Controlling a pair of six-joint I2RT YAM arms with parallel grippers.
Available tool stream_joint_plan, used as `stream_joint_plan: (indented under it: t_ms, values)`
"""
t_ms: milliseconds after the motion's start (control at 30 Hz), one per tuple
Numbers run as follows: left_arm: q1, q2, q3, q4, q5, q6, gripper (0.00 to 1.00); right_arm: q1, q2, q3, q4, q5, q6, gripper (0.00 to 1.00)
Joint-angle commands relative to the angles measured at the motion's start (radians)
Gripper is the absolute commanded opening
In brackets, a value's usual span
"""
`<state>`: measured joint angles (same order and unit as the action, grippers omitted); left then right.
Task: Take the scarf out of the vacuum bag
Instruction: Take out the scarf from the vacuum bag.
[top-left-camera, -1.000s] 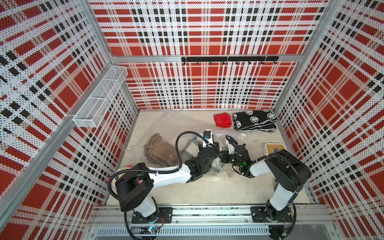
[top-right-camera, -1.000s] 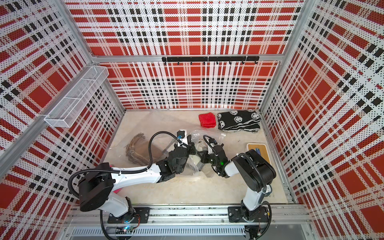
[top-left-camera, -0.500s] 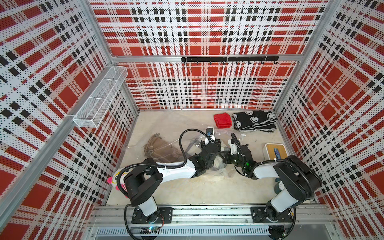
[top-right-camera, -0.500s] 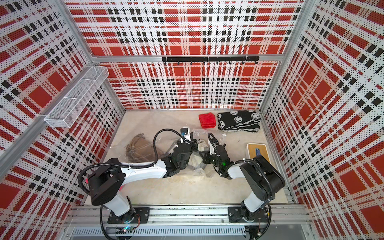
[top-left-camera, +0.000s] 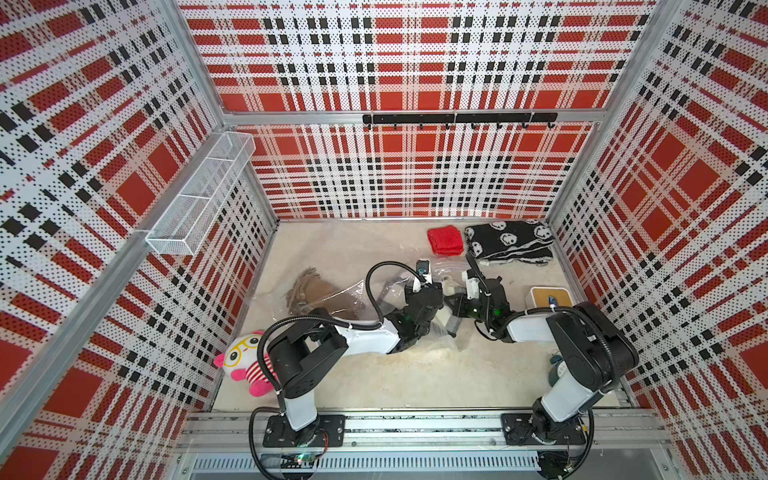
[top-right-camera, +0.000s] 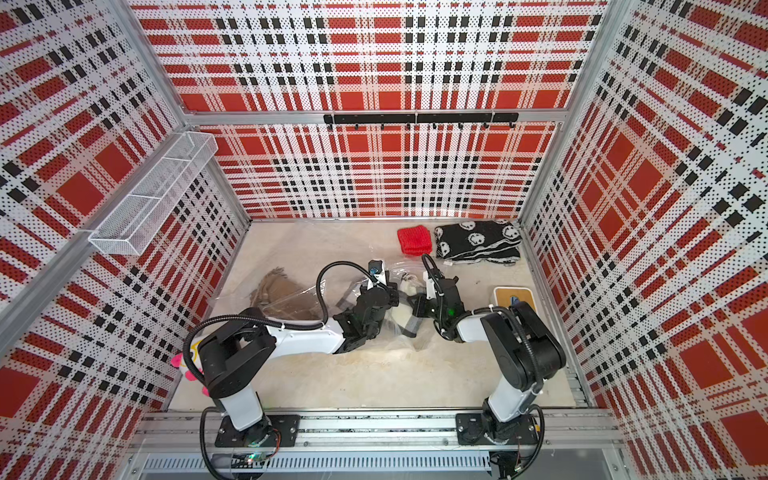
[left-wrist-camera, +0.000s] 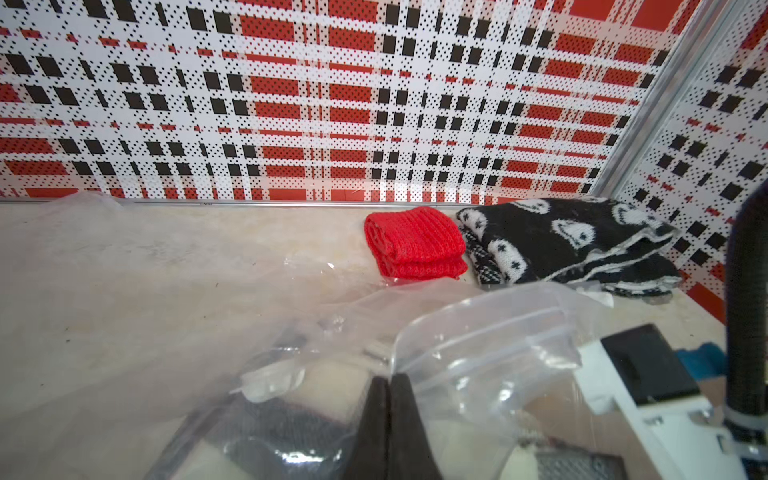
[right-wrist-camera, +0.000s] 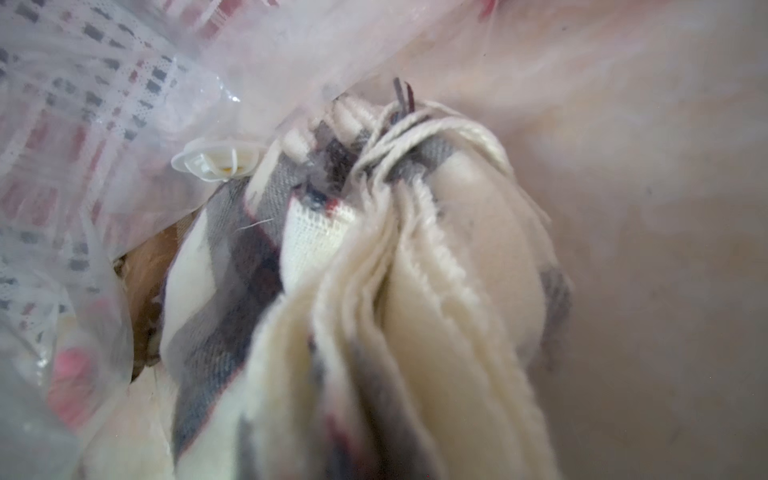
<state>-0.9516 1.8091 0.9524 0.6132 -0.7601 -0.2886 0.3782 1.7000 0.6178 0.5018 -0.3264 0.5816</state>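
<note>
Left wrist view: the left gripper (left-wrist-camera: 389, 401) is pinching the vacuum bag (left-wrist-camera: 478, 332) film; beside it, the right gripper (top-left-camera: 454, 306) is clamping the scarf (right-wrist-camera: 415, 332).

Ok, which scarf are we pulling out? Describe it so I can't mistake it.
In the middle of the table, the clear vacuum bag lies crumpled. The scarf is the folded cloth inside it: cream with grey checks and a stringy fringe, unlike the red knit and the black, white-faced scarf behind.

The pale marbled tabletop (top-left-camera: 415, 382) carries the clear vacuum bag (left-wrist-camera: 490, 328), a folded red knit (top-left-camera: 445, 240), a black skull-patterned knit (top-left-camera: 509, 243) and a plush toy (top-left-camera: 245, 365).
</note>
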Motion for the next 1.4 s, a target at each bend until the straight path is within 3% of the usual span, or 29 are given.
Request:
stream_joint_plan:
  t_ms: [0, 233, 733, 1033, 1133, 1267, 1300, 1333, 1367]
  values:
    - [0.051, 0.03, 0.031, 0.024, 0.001, -0.018, 0.0, -0.02, 0.037, 0.094, -0.067, -0.001, -0.066, 0.0]
    - [0.076, 0.045, 0.06, 0.008, -0.014, -0.022, 0.0, -0.026, 0.072, 0.221, -0.165, 0.002, -0.101, 0.0]
    - [0.045, 0.134, 0.102, 0.017, 0.007, -0.04, 0.0, -0.114, -0.18, 0.101, -0.339, 0.046, -0.108, 0.0]
    - [0.059, 0.163, 0.105, 0.036, 0.045, -0.064, 0.0, -0.147, -0.219, 0.122, -0.443, 0.095, -0.081, 0.0]
    - [0.046, 0.168, 0.101, 0.045, -0.008, -0.043, 0.0, -0.152, -0.185, 0.172, -0.529, 0.117, -0.114, 0.0]
    - [0.045, 0.182, 0.099, 0.052, 0.035, -0.058, 0.0, -0.175, -0.143, 0.156, -0.473, 0.085, -0.099, 0.0]
    - [0.042, 0.185, 0.098, 0.053, 0.032, -0.059, 0.0, -0.177, -0.135, 0.152, -0.452, 0.062, -0.098, 0.1]
    - [0.038, 0.185, 0.095, 0.054, 0.027, -0.057, 0.0, -0.177, -0.128, 0.152, -0.449, 0.052, -0.092, 0.39]
    - [0.038, 0.183, 0.091, 0.056, 0.027, -0.06, 0.0, -0.177, -0.13, 0.148, -0.451, 0.053, -0.082, 0.54]
